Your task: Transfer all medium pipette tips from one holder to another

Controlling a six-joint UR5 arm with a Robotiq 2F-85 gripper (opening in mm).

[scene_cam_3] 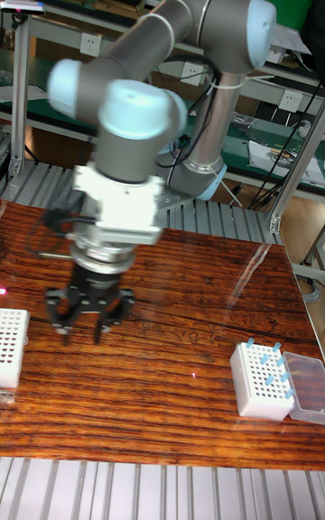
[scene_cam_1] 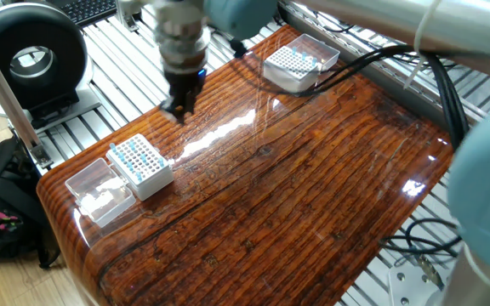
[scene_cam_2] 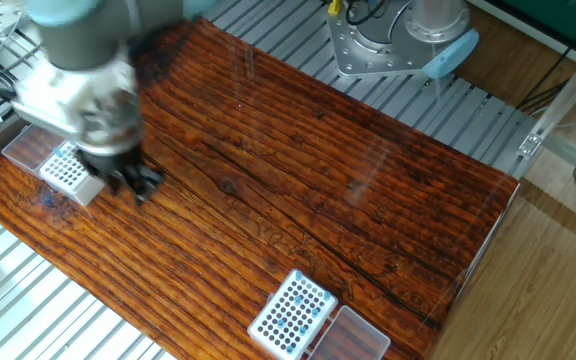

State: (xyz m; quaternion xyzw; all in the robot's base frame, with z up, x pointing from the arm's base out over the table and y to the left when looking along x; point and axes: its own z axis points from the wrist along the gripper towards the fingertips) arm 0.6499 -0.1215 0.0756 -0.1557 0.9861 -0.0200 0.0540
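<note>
Nearest in the tall fixed view, a white tip box (scene_cam_3: 262, 379) with a clear lid (scene_cam_3: 305, 388) beside it stands on the wooden table (scene_cam_3: 181, 303); medium pipette tips (scene_cam_3: 273, 368) with light blue tops sit scattered in its grid. Behind, the motion-blurred gripper (scene_cam_3: 87, 326) hangs with spread, empty fingers. The second white box (scene_cam_2: 68, 170) also holds blue-topped tips.

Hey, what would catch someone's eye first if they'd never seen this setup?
Probably the big grey and blue robot arm, motion-blurred above the glossy wooden table, with its gripper beside one white tip box at the table's edge. The second white tip box sits at the far end, its clear lid open alongside.
</note>
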